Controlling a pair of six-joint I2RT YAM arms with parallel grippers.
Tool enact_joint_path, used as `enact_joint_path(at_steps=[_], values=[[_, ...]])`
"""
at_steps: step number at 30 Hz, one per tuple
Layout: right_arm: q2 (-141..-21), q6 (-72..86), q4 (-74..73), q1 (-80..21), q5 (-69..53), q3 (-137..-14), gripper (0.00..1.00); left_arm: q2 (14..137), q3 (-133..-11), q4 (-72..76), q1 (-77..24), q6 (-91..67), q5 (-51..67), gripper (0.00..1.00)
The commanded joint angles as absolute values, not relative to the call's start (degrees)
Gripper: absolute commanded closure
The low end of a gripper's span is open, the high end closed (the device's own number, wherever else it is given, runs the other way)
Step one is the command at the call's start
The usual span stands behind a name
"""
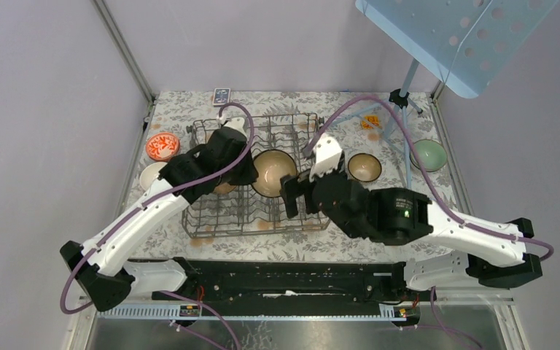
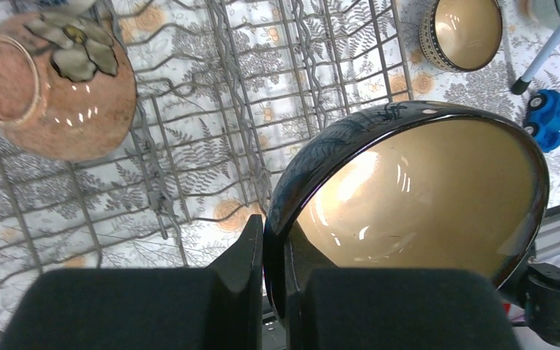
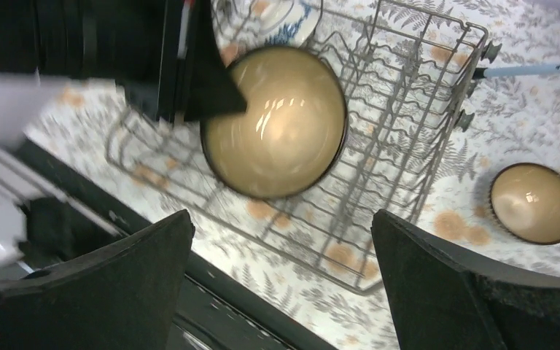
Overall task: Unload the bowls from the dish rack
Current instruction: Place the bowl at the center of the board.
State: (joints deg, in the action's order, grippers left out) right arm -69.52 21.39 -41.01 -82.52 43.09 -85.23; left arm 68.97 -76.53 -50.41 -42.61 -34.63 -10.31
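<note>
The grey wire dish rack (image 1: 211, 219) stands mid-table. My left gripper (image 1: 251, 172) (image 2: 273, 248) is shut on the rim of a large dark bowl with a tan inside (image 1: 273, 172) (image 2: 423, 197) (image 3: 277, 120), held over the rack's middle. An upturned pink bowl (image 2: 51, 87) rests in the rack to the left. My right gripper (image 1: 292, 198) (image 3: 283, 219) is open with nothing between its fingers, above the rack's near right edge and just short of the held bowl.
On the table right of the rack sit a small tan bowl (image 1: 364, 167) (image 3: 534, 203) and a green bowl (image 1: 428, 154). Left of the rack are a red patterned bowl (image 1: 162, 146) and a white bowl (image 1: 150, 175). A stand's leg and a blue toy (image 2: 550, 109) lie far right.
</note>
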Motion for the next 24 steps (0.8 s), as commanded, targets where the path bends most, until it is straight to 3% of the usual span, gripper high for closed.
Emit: enact_joint_path(at_steps=[1, 8, 17, 24], values=[[-70.43, 34.71, -39.71, -75.35, 42.14, -90.41, 0.00, 64.58, -74.44, -42.67, -42.76, -42.15, -8.71, 1.00], [-65.35, 41.18, -32.47, -56.71, 21.81, -78.60, 0.01, 60.75, -67.18, -40.66, -42.80, -46.81, -9.35, 1.00], [-69.87, 42.81, -29.51, -56.34, 16.65, -76.75, 0.34, 64.49, -68.37, -42.31, -42.79, -51.45, -8.14, 1.00], [-76.81, 39.95, -33.06, -56.34, 18.24, -81.54, 0.45, 67.51, -70.68, -46.03, -42.88, -54.36, -9.75, 1.00]])
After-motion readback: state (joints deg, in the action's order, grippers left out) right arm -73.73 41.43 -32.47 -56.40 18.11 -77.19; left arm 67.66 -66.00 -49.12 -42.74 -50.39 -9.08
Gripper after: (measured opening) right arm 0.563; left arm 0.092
